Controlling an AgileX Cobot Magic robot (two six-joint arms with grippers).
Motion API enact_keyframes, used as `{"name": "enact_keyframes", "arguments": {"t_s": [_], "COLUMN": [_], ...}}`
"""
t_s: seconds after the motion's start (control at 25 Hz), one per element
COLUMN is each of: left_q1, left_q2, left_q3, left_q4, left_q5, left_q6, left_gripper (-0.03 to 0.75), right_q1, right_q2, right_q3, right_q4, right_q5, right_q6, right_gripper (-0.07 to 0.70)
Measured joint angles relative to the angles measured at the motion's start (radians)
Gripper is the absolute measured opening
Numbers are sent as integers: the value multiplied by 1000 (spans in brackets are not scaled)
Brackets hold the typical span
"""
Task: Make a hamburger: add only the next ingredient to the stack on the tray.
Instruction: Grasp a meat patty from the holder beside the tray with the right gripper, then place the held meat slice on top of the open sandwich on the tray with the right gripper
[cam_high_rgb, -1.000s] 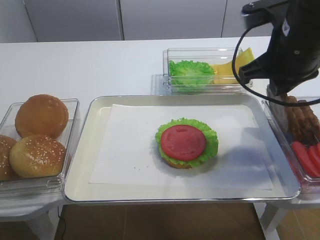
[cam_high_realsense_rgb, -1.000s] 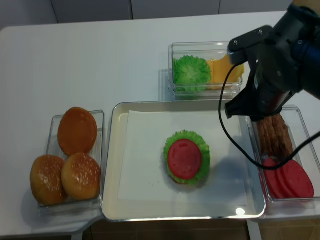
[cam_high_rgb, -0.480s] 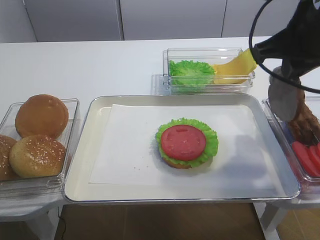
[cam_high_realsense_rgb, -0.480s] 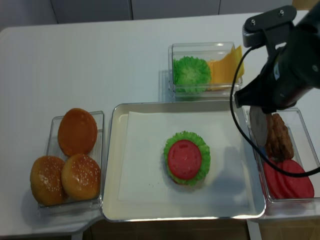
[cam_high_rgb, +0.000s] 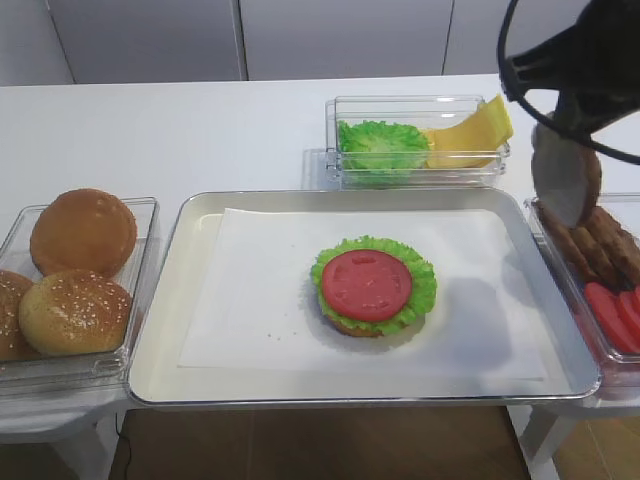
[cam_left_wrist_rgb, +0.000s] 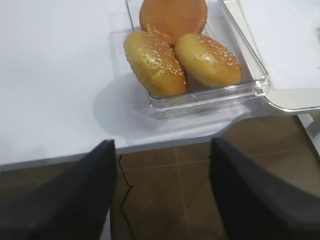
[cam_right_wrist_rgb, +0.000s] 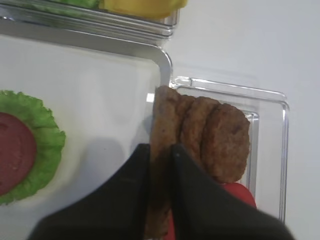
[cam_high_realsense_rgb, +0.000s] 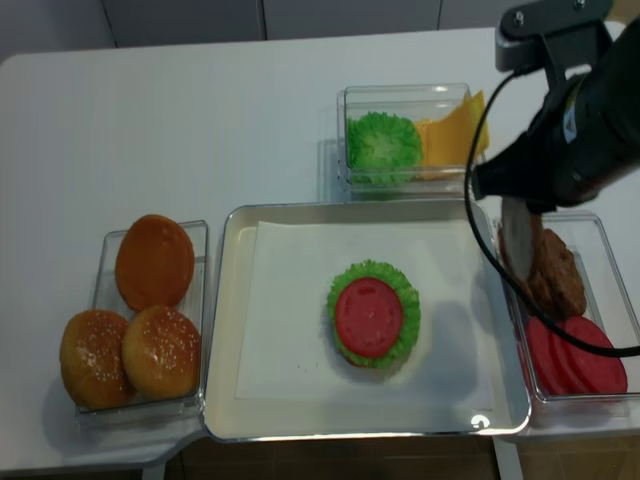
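Note:
The stack (cam_high_rgb: 372, 285) of bun base, frilly lettuce and tomato slice lies in the middle of the tray (cam_high_rgb: 160, 330) on white paper. My right gripper (cam_right_wrist_rgb: 160, 167) is shut on a dark-brown meat patty (cam_right_wrist_rgb: 161, 125), held on edge. In the high views the patty (cam_high_rgb: 565, 175) hangs in the air above the right-hand box, just right of the tray's far right corner. The stack (cam_right_wrist_rgb: 20, 150) is to the gripper's left. My left gripper (cam_left_wrist_rgb: 162, 192) is open and empty, off the table's front edge above the floor, near the bun box.
A clear box of whole buns (cam_high_rgb: 80, 265) stands left of the tray. Behind the tray is a box with lettuce (cam_high_rgb: 380, 145) and cheese (cam_high_rgb: 470, 135). The right box (cam_high_realsense_rgb: 610, 300) holds more patties (cam_high_rgb: 600, 245) and tomato slices (cam_high_rgb: 615, 315).
My right gripper has risen from the right box with the patty pinched in it; the patty now hangs clear above the other patties. The stack has not moved.

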Motion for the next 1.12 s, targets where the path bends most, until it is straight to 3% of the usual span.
{"name": "enact_keyframes", "arguments": {"t_s": [0.52, 1.12], "left_q1": [0, 0], "left_q2": [0, 0], "left_q3": [0, 0], "left_q4": [0, 0], "left_q5": [0, 0], "left_q6": [0, 0], "left_gripper": [441, 441], "right_q1": [163, 227], "right_q2": [0, 123], "right_q3": [-18, -18], "right_q4": [17, 39], "right_q5": [-40, -136], "right_q6": [11, 10], "right_gripper": [83, 82]}}
